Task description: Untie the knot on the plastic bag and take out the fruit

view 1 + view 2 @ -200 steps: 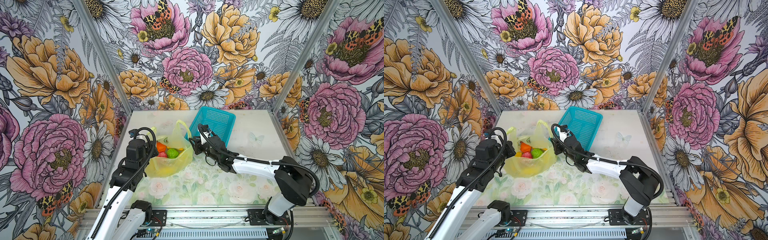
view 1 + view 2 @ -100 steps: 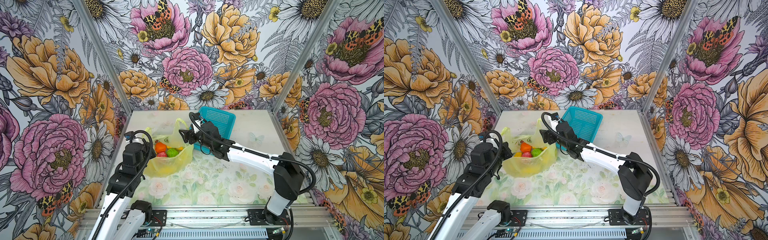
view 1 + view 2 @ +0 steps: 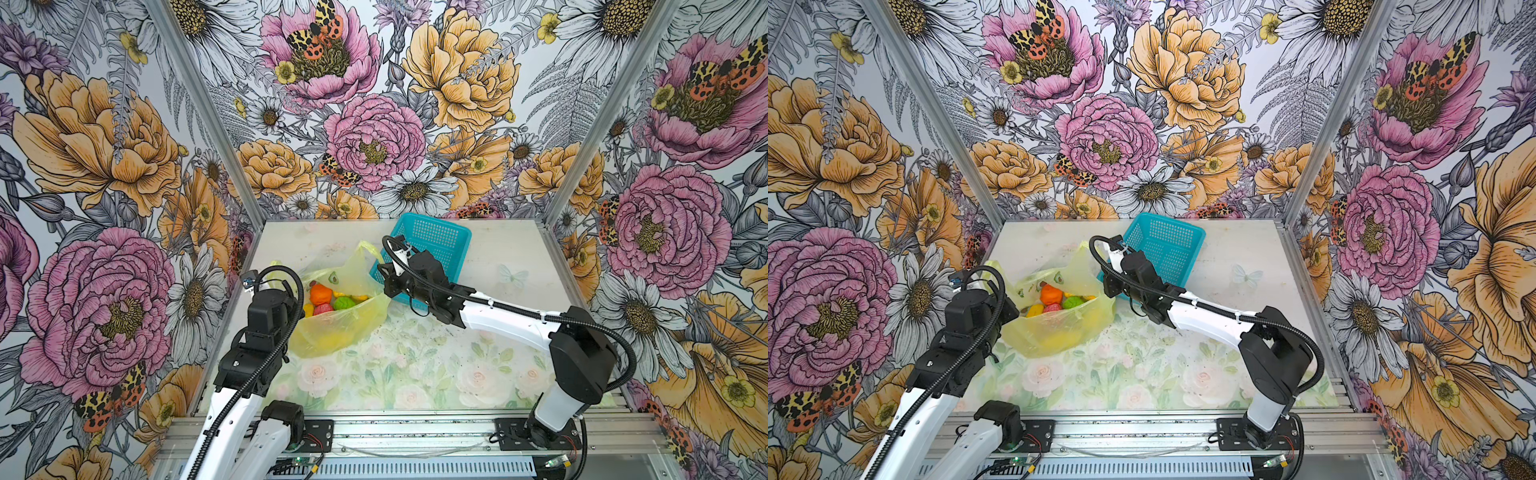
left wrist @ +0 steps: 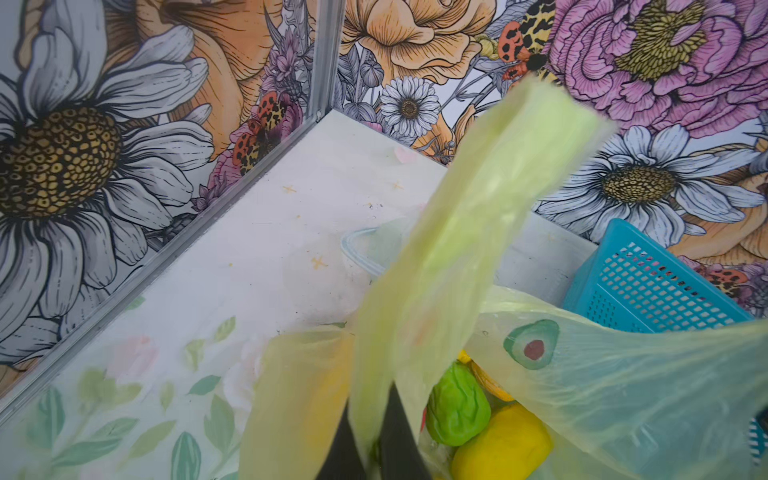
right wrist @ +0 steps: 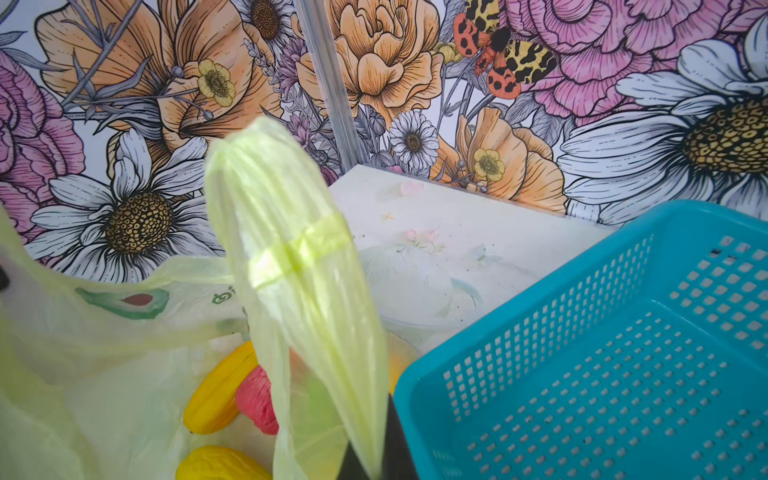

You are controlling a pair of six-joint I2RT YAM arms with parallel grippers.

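Note:
The yellow-green plastic bag (image 3: 336, 328) (image 3: 1054, 332) sits open at the table's left middle. No knot shows; its two handle loops stand apart. My left gripper (image 4: 368, 411) is shut on the near-left handle (image 4: 478, 208). My right gripper (image 5: 372, 440) (image 3: 388, 274) is shut on the far-right handle (image 5: 291, 249), beside the basket. Fruit lies inside the bag: an orange one (image 3: 321, 294), a lumpy green one (image 4: 455, 409), a pink-red one (image 5: 257, 399) and yellow ones (image 5: 220, 390). In both top views the left fingers are hidden under the wrist.
A teal perforated basket (image 3: 432, 245) (image 5: 582, 353) stands tilted right behind the bag, partly below the right gripper. A clear flat plastic piece (image 4: 361, 249) lies on the table behind the bag. Flowered walls close three sides.
My right gripper swung up toward the bag's far handle, then shut on it next to the basket. The left arm shifted slightly and the bag's mouth now stands wider.

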